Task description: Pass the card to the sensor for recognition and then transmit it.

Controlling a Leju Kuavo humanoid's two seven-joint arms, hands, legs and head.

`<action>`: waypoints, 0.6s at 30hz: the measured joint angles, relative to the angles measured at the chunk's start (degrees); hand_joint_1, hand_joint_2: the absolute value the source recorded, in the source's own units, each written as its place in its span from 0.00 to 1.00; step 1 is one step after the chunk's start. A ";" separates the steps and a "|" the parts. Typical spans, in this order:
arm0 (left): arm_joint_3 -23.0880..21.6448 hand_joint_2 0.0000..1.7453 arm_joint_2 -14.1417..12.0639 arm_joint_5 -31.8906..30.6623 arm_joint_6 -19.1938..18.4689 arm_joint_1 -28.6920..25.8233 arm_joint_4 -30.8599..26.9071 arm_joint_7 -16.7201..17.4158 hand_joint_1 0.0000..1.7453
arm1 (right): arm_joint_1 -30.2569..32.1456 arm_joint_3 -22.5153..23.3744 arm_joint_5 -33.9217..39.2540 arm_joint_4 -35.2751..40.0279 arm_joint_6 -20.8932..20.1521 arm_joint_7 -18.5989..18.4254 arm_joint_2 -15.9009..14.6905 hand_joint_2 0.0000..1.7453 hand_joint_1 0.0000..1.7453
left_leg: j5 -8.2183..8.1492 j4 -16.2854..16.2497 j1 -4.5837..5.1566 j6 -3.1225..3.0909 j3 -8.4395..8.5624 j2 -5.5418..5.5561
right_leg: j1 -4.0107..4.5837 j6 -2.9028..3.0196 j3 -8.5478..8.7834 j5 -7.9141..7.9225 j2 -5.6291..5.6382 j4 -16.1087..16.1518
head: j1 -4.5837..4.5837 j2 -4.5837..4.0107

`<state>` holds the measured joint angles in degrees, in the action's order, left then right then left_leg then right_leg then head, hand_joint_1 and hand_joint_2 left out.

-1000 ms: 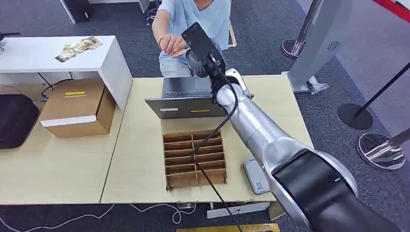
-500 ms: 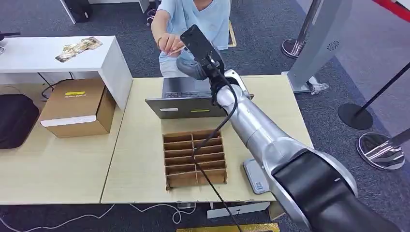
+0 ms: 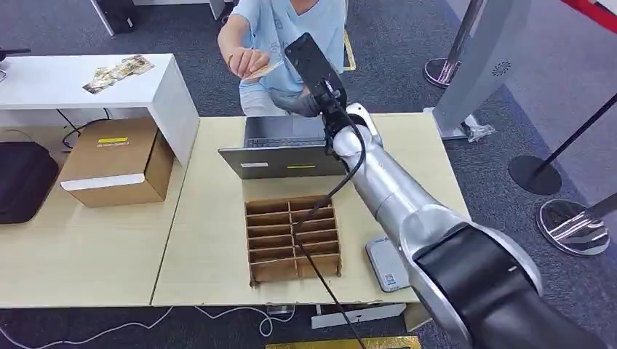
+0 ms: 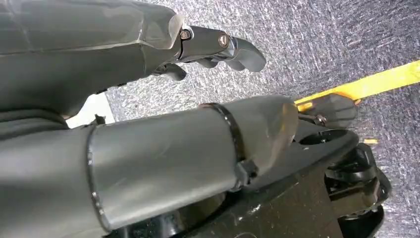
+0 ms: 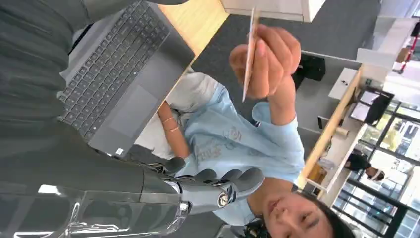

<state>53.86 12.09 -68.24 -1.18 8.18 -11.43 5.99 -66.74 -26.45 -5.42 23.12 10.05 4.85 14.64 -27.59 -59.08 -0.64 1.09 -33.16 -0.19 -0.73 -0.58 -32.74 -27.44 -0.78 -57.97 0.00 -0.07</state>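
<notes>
While the right hand (image 5: 198, 191) fingers (image 5: 242, 179) hang released, a person's hand (image 5: 267, 59) pinches the card (image 5: 249, 49) apart.

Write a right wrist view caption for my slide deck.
Person's hand holds the card beyond the robot's empty right hand, above the laptop.

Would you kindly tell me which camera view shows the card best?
The right wrist view: the card is large and near, edge-on, pinched in the person's hand. The head view shows it small and far off, beside the right hand. The left wrist view faces the floor.
</notes>
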 joint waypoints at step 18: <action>0.00 0.00 -0.31 1.13 0.46 -0.71 0.02 -0.28 0.00 | -0.05 3.69 2.27 2.53 -0.63 4.32 -4.89 1.00 0.00 | 0.00 -0.02 0.00 0.00 0.00 0.00 | 0.00 0.00 0.00 0.00 0.00 0.00 | -0.02 0.00</action>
<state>53.86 11.78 -67.10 -0.72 7.47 -11.41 5.71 -66.79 -22.76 -3.15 25.66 9.42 9.18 9.75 -27.59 -59.09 -0.63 1.08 -33.17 -0.18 -0.73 -0.58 -32.74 -27.44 -0.79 -57.96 -0.02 -0.07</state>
